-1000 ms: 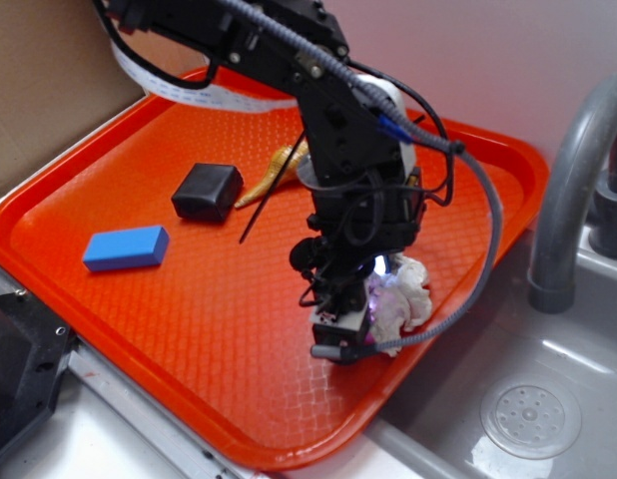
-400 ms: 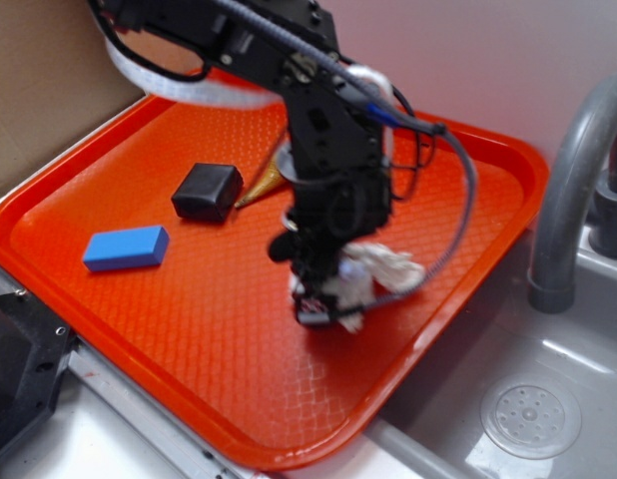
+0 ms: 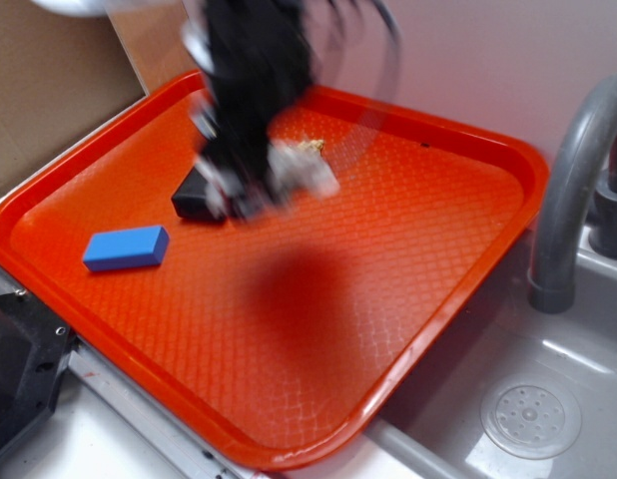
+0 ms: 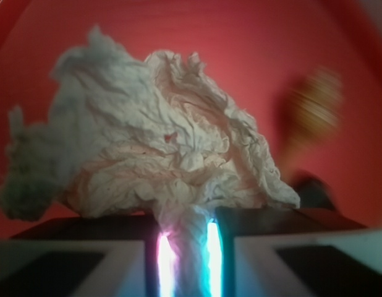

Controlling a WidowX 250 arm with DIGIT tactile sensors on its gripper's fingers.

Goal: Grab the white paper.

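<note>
Pincer (image 3: pixel 251 190) pinched tight on white paper (image 4: pixel 160 161), wad bulging out past the fingers, held up off the orange tray (image 3: pixel 408 299). Blurred arm hangs just above black block (image 3: pixel 192 200); blue block (image 3: pixel 126 247) nearby.

kitchen-like: sink (image 3: pixel 548 399); faucet (image 3: pixel 568 190)

A large orange plastic tray (image 3: pixel 408 269) with a textured floor fills most of the exterior view. A flat blue rectangular block (image 3: pixel 126 247) lies near its left edge. A small black block (image 3: pixel 192 200) sits further back, partly hidden. Right of the tray stands a curved grey metal faucet (image 3: pixel 568 190) above a grey sink (image 3: pixel 548 399).
</note>
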